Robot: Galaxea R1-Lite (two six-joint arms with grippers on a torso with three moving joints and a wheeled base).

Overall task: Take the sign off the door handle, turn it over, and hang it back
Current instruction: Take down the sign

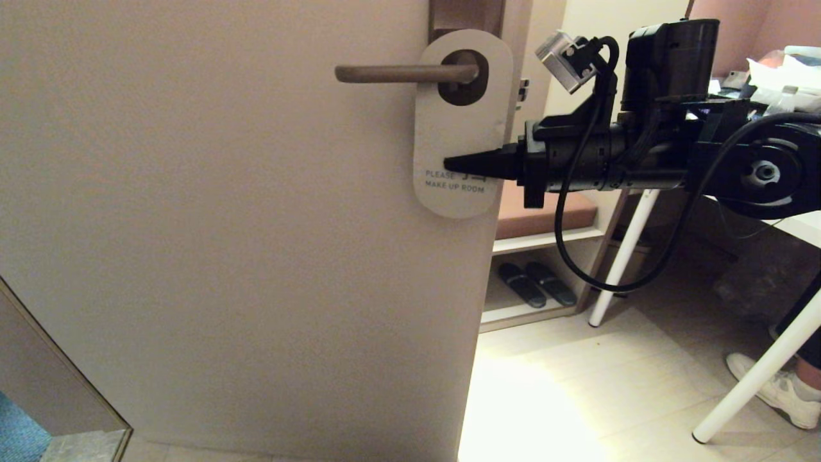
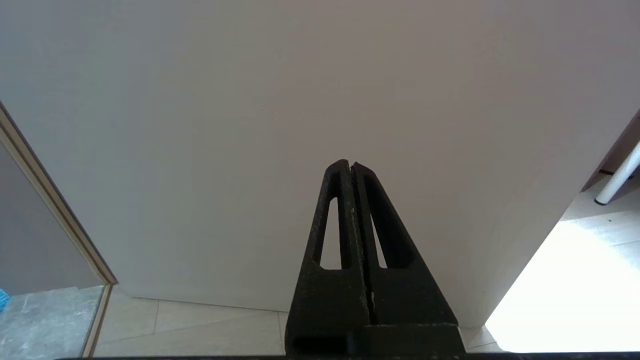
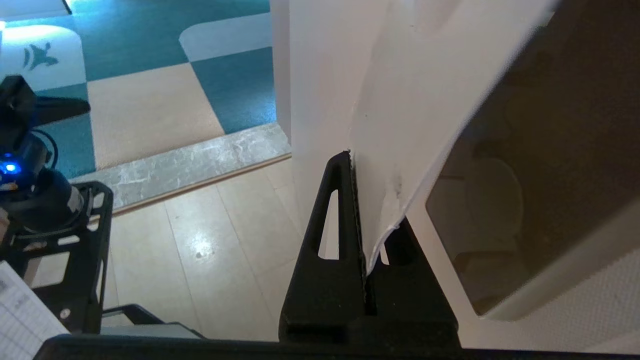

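The sign (image 1: 458, 128) hangs on the door handle (image 1: 397, 74), its big hole around the lever close to the brown backplate (image 1: 465, 16). Its off-white "PLEASE MAKE UP ROOM" side faces me. My right gripper (image 1: 449, 165) reaches in from the right and is shut on the sign's lower half, just above the lettering. In the right wrist view the card (image 3: 400, 125) runs in between the right gripper's (image 3: 352, 160) closed jaws. My left gripper (image 2: 350, 165) is shut on nothing and points at the bare lower door; the head view does not show it.
The pale door (image 1: 224, 224) fills the left. Past its right edge is a low shelf with dark slippers (image 1: 535, 284), white table legs (image 1: 625, 256) and a person's shoe (image 1: 776, 388). The robot's base (image 3: 45, 210) stands on the tiled floor.
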